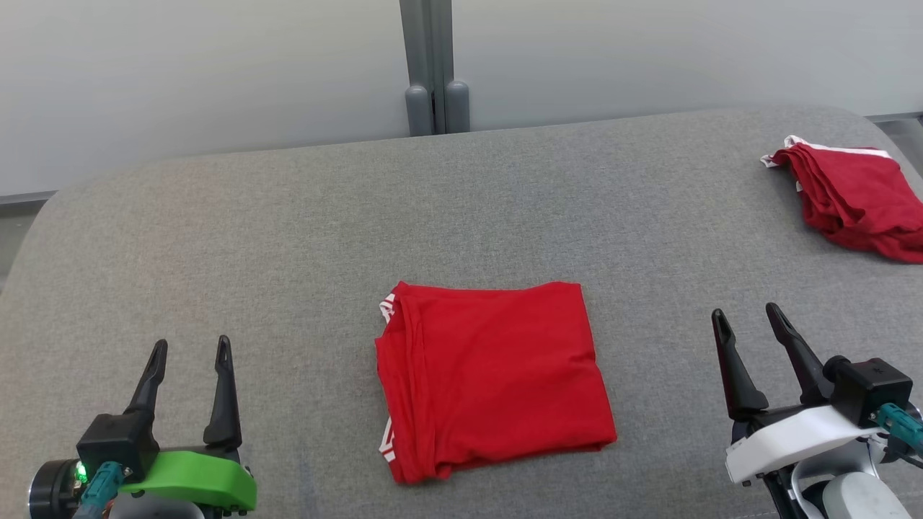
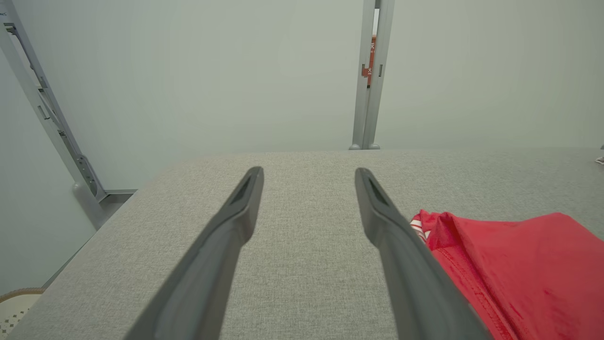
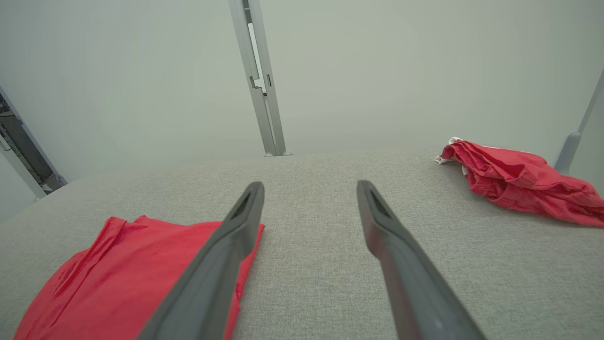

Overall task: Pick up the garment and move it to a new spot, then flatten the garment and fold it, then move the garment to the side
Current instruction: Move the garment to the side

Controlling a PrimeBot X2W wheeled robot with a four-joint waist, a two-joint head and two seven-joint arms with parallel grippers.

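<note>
Left gripper [image 1: 192,342] and right gripper [image 1: 745,310] flank the garment [image 1: 494,378], jaws released and empty; we judge it folded at desk [image 1: 288,216] centre, so next we must grasp it and shift it aside.

The table [image 1: 288,238] is covered in grey woven cloth, matt and slightly coarse. The folded garment [image 1: 494,375] is soft, matt red fabric with stitched hems and white striped trim. The second garment [image 1: 854,198] is similar cloth, rumpled. The left gripper [image 1: 192,342] and right gripper [image 1: 745,310] have dark matt plastic-looking fingers on smooth green and white shells. The post [image 1: 433,65] looks like smooth grey metal.
</note>
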